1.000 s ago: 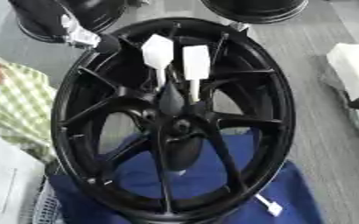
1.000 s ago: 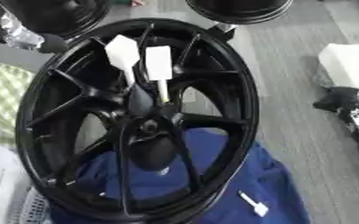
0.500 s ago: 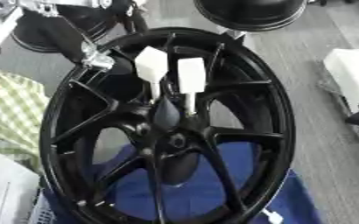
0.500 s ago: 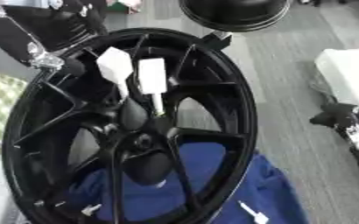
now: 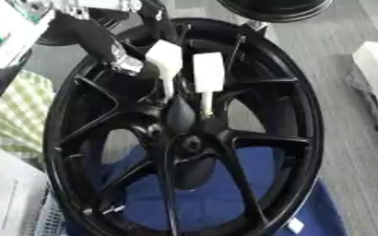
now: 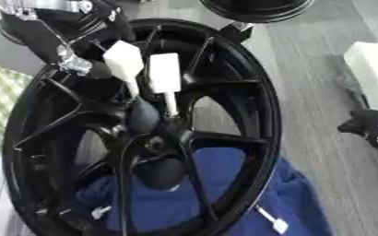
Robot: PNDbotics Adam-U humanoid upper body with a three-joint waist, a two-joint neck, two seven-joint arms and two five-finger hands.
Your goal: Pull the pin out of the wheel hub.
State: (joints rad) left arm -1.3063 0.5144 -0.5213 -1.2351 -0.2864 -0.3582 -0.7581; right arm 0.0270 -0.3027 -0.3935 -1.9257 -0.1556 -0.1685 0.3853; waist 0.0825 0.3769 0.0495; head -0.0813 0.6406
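- One large black wheel (image 5: pixel 289 138), filling the view.
- Two white-handled pins (image 5: pixel 208 73) (image 5: pixel 166 57) standing in its hub, toward 12 o'clock.
- One blue cloth (image 5: pixel 216 203) at 6 o'clock.
- One robot hand (image 5: pixel 103 39) at 11 o'clock.

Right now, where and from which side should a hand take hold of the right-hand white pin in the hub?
Probably by the broad white block head of the right pin: its thin stem disappears down among the spokes near the hub. Come from above; the left hand already crowds the neighbouring left pin.
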